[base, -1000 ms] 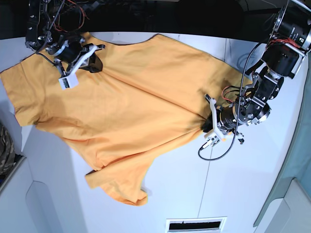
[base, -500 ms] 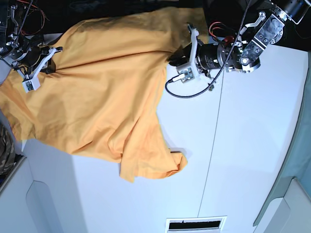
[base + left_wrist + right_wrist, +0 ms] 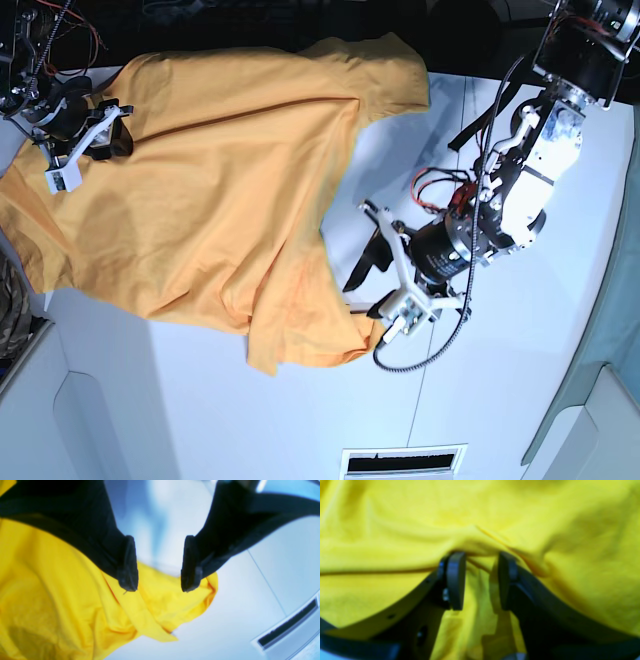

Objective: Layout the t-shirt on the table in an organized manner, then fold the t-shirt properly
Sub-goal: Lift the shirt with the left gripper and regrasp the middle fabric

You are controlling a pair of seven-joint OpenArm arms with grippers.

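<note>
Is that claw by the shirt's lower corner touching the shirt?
No. In the left wrist view the left end effector stands open over the shirt, empty; it hovers clear of the cloth.

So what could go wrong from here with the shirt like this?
The t-shirt lies bunched, its lower corner folded under itself, so folding now would likely lock in creases. The open left claw hovers well above that hem and could snag it if lowered. The open right claw has cloth between its fingers and may drag it.

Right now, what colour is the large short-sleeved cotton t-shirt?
Plain orange-yellow t-shirt, no pattern; the base view shows it best.
</note>
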